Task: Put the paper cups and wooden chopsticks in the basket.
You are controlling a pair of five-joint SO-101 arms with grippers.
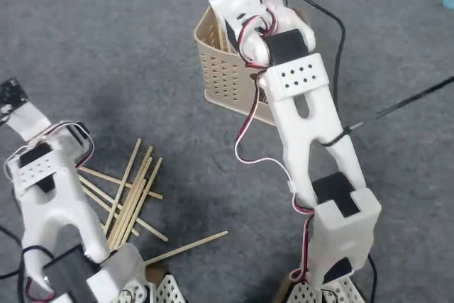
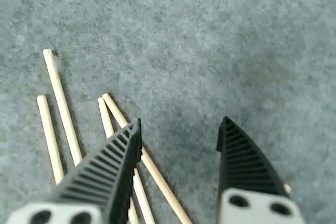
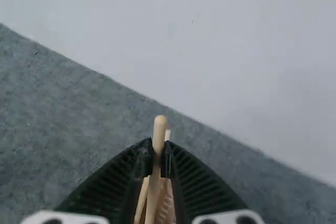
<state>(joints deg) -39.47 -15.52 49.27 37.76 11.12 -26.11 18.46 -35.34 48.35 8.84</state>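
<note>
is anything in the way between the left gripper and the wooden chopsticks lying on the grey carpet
Nothing visible stands in the way. The open left gripper points down at the loose pale wooden chopsticks on the grey carpet, and one stick lies right by a fingertip.

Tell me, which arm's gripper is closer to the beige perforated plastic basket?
Right. The right gripper is up at the rim of the basket, shut on thin wooden chopsticks; the left gripper hangs open over loose chopsticks on the grey carpet, well away.
</note>
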